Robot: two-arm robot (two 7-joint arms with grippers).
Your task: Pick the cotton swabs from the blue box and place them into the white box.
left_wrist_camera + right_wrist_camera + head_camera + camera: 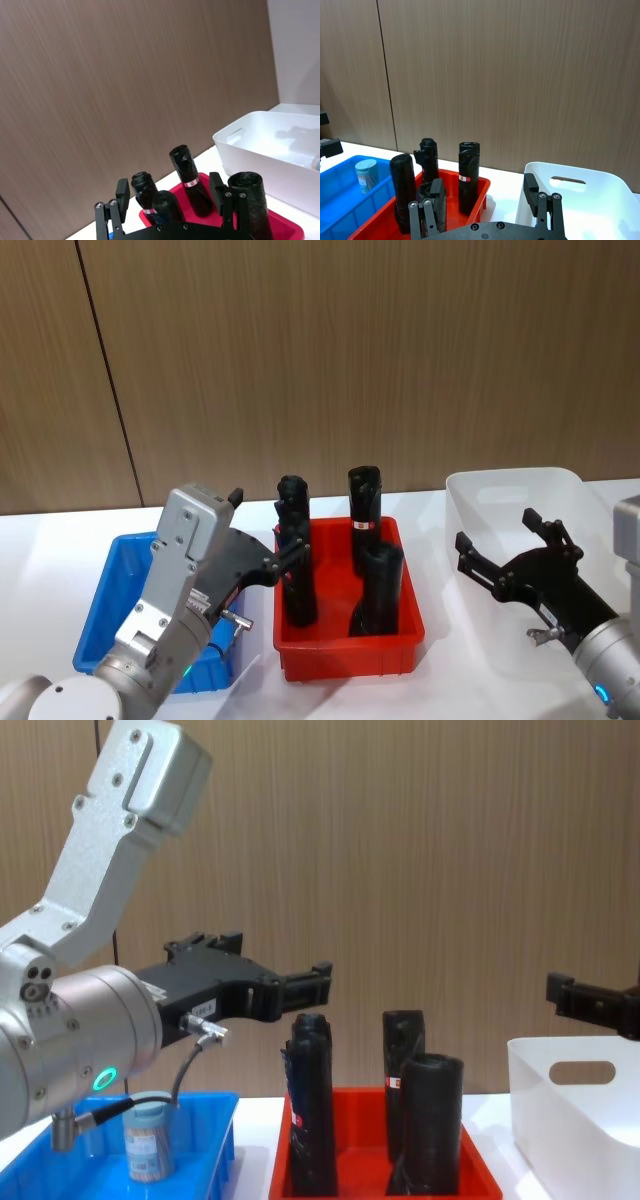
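One cotton swabs jar (148, 1135), clear with a grey-blue lid, stands upright in the blue box (218, 1122); the right wrist view shows the jar (366, 175) there too. My left gripper (268, 530) hangs open and empty above the blue box's (112, 570) right side, its fingers pointing toward the red bin, well above the jar in the chest view (284, 956). The white box (500, 490) stands at the right. Over its near left part my right gripper (497, 530) is open and holds nothing.
A red bin (345, 650) sits between the two boxes and holds four tall black rolls (380, 580), upright and leaning. A brown wood-panelled wall runs close behind the white table (60, 530).
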